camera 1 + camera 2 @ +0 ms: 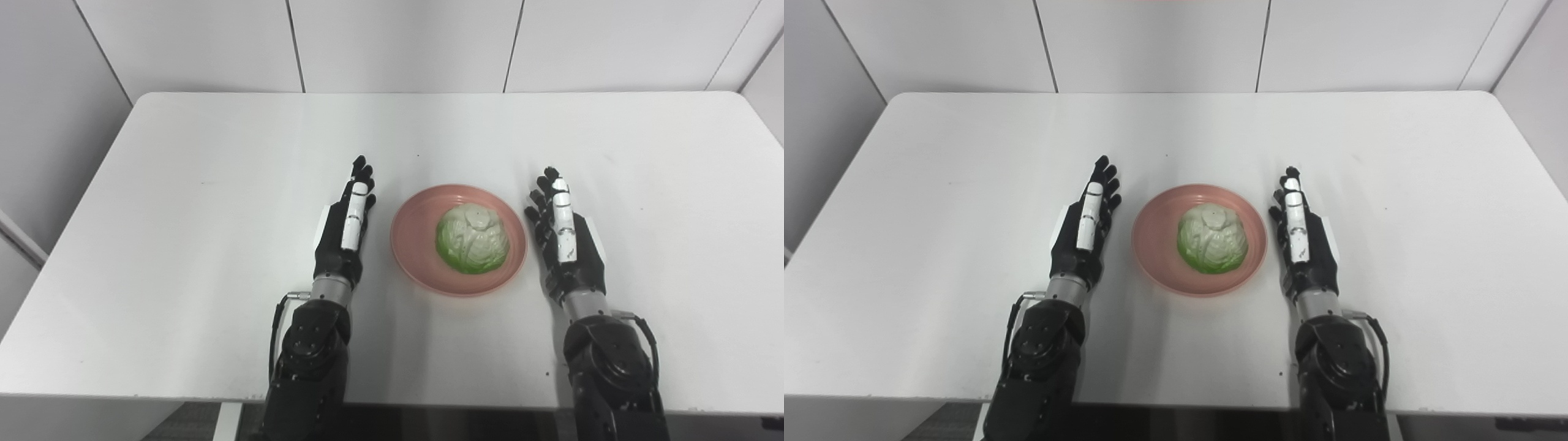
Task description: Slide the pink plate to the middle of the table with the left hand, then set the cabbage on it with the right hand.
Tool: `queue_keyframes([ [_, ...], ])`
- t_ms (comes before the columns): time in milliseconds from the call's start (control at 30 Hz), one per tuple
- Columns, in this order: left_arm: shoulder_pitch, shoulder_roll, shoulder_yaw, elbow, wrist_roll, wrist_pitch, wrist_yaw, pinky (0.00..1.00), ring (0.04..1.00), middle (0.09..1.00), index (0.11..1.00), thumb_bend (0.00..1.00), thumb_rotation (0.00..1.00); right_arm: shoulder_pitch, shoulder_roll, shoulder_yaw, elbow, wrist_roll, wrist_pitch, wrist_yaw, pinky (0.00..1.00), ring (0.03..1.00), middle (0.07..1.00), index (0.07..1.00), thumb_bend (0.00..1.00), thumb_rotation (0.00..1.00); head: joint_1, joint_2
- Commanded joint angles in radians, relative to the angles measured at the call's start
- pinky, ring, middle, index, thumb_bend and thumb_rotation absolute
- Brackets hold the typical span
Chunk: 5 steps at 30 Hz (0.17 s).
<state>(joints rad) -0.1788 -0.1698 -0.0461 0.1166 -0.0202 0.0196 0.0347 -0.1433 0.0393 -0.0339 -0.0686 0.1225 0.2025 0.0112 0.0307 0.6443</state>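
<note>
Table (184, 245): white top filling the scene, grey wall panels along its far edge.
Left arm: comes in from the near edge, left of centre, black forearm angled toward the far side.
Right arm: comes in from the near edge, right of centre, much the same pose.
Pink plate (410, 229): sits about mid-table, between the two hands.
Left hand (344, 229): just left of the plate, apart from it, set on edge, fingers stretched straight toward the far side, holding nothing.
Right hand (566, 239): just right of the plate, not touching its rim, fingers likewise extended, nothing in them.
Cabbage (472, 237): pale green head resting on the plate, a little right of its centre.
</note>
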Motion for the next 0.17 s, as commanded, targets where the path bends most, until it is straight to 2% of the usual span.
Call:
queue_keyframes([
  [0, -0.03, -0.017, 0.008, -0.008, -0.012, -0.031, 0.016, 1.0, 1.0, 1.0, 1.0, 0.53, 1.0, -0.002, -0.005, 0.0, 0.006, 0.001, -0.068, 0.012, 1.0, 1.0, 1.0, 1.0, 0.7, 0.99, 0.001, -0.001],
  [133, -0.023, -0.021, 0.013, -0.008, -0.014, -0.032, 0.006, 1.0, 1.0, 1.0, 1.0, 0.5, 1.0, 0.003, -0.019, 0.011, 0.025, -0.012, -0.091, 0.023, 1.0, 1.0, 1.0, 1.0, 0.71, 1.0, 0.007, -0.022],
])
